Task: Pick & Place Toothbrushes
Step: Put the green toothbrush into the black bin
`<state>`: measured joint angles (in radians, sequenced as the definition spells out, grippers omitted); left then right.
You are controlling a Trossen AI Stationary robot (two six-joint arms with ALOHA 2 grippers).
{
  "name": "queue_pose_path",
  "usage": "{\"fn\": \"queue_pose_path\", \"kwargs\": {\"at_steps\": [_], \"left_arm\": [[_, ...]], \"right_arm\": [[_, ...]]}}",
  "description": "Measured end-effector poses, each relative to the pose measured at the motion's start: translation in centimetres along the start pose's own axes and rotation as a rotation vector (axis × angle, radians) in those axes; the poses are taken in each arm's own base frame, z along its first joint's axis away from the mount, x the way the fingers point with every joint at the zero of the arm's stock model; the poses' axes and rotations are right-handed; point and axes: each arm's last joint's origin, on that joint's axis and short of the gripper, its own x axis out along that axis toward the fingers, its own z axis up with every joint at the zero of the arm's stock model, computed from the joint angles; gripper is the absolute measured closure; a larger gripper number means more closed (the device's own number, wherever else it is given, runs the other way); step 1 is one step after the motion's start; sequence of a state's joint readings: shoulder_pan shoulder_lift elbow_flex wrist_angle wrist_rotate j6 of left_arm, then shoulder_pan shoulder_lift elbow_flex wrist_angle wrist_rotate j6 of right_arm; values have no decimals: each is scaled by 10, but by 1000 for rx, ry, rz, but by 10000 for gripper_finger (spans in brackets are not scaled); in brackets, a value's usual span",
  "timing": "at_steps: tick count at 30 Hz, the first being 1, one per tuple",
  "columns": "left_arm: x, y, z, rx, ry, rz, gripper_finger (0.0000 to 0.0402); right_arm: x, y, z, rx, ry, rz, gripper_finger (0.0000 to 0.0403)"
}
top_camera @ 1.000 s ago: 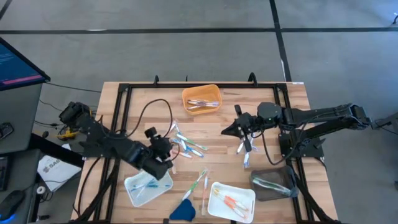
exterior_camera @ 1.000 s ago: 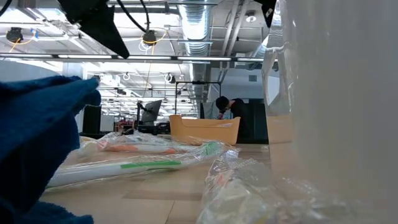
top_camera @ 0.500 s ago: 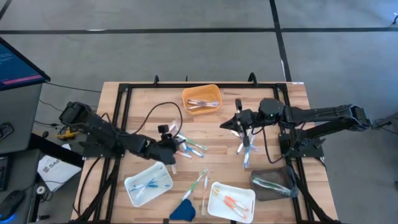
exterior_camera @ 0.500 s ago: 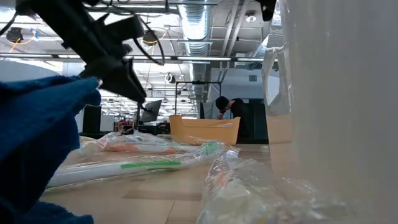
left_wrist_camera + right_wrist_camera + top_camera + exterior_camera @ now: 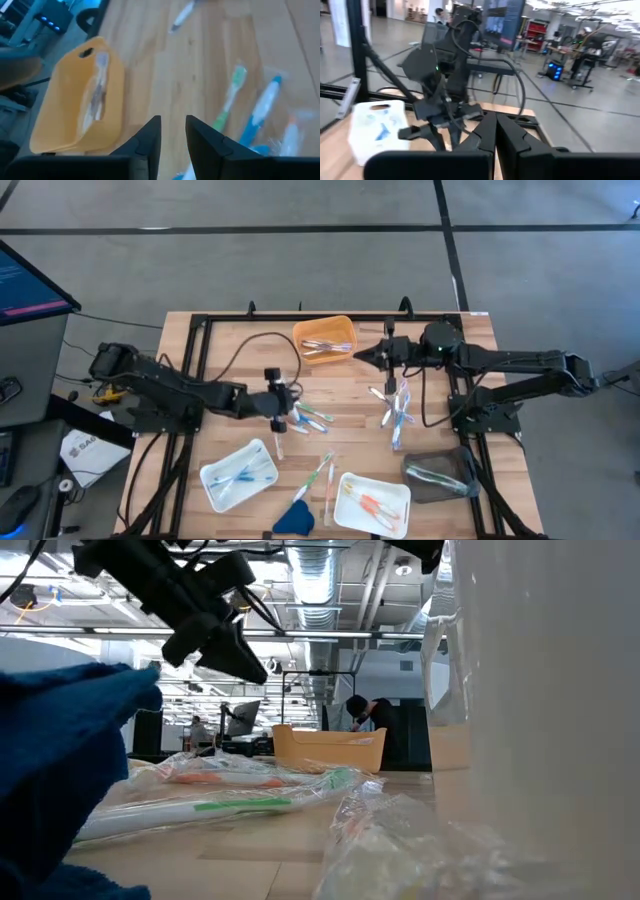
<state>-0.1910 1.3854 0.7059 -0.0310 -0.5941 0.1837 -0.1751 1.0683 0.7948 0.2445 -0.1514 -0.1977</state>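
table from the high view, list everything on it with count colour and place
orange tray: 1, far middle, toothbrushes inside
white tray: 1, near left, blue toothbrushes inside
second white tray: 1, near middle, orange toothbrushes inside
dark tray: 1, near right, toothbrush inside
loose toothbrushes: several, mixed colours, in three clusters mid-table
blue cloth: 1, near edge
black frame: 1, around the table edge
left gripper: 1, dark, over the left cluster, nothing held
right gripper: 1, dark, shut, beside the orange tray

Two black jointed arms [image 5: 190,390], looping black cables [image 5: 245,350], tapered dark fingers [image 5: 147,140].
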Motion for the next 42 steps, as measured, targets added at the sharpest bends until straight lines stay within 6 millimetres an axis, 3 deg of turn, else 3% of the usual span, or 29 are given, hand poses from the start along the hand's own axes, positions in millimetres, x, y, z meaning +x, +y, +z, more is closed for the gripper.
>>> {"fn": "queue_pose_path", "kwargs": {"at_steps": [3,11,21,26,32,42], "left_arm": [[-6,15,3,-39,-31,-17,321],[-19,54,8,-142,-213,-334,321],[0,88,-4,-208,-247,-405,321],[19,92,-13,-212,-211,-435,321],[45,84,-25,-219,-141,-521,321],[63,70,-18,-197,-102,-562,321]], "right_arm": [[-1,-9,0,-36,-6,-38,403],[-6,-30,-6,-38,23,-122,403],[-16,-58,-13,-31,67,-173,403],[-22,-71,-13,-21,68,-132,403],[-13,-86,-26,18,119,-156,403],[13,-104,-38,156,273,-98,403]]}}
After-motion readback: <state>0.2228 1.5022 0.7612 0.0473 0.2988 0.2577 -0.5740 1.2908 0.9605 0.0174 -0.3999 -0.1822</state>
